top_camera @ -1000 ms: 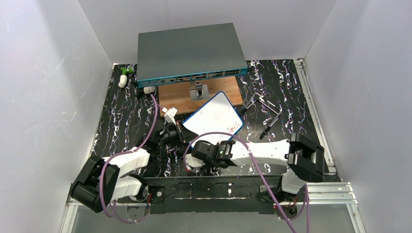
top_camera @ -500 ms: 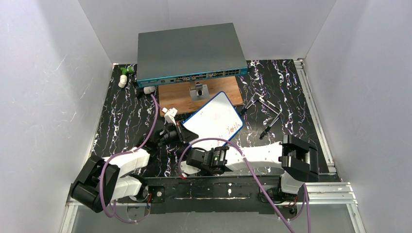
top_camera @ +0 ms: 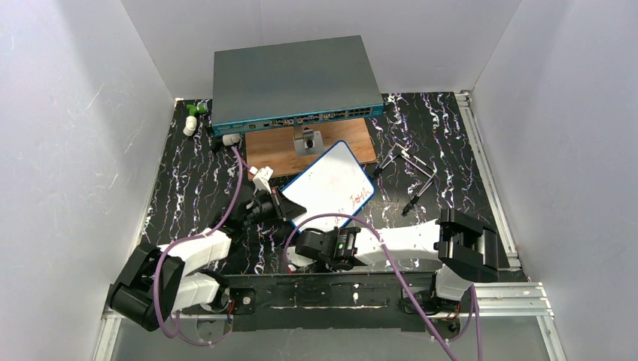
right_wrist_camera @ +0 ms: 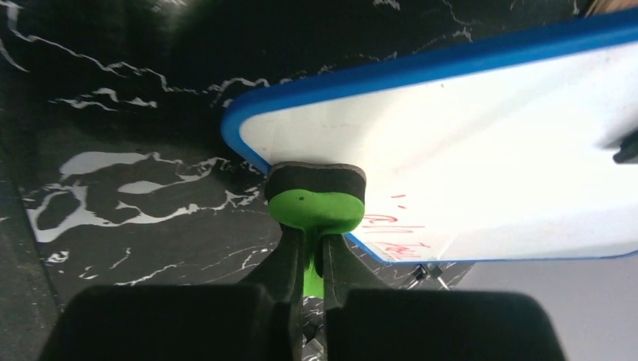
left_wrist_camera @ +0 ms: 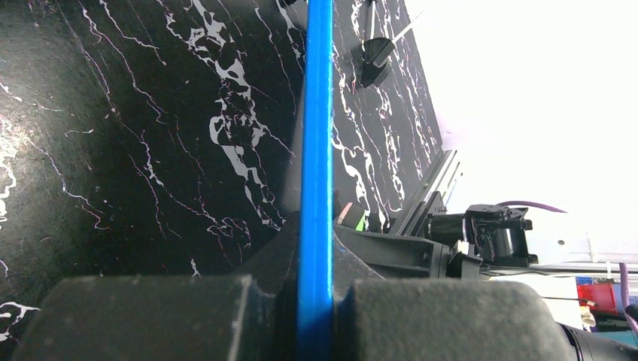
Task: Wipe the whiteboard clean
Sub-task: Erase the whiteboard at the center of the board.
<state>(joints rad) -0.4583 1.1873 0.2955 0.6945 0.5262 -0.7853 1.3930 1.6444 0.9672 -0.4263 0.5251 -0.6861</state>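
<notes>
**1. Left jaws.** Clenched on the thin blue frame of the small flat rectangular whiteboard (top_camera: 331,183). In the left wrist view the frame edge rises straight out of the gap between my two black fingers (left_wrist_camera: 143,316), which press on it from both sides.

**2. Whiteboard position.** It sits diagonally at the centre of the black, white-veined counter (top_camera: 451,150). Its far corner overlaps the brown wooden board (top_camera: 274,154), which lies just in front of the large grey-teal network switch box (top_camera: 293,75). My left jaws hold the board at its left corner. I cannot tell whether that held side is lifted off the counter.

**3. Board surface.** It is mostly white. Red handwriting (right_wrist_camera: 391,237) sits close to the near edge, on the side toward my right arm.

**4. Right jaws.** Clenched on the stem of a green plastic eraser (right_wrist_camera: 316,212) with a black foam pad on its end. In the right wrist view the pad lines up with the near blue frame edge, just left of the red handwriting. The top view shows my right jaws low over the near part of the counter, short of the board. I cannot tell whether the pad touches the board.
</notes>
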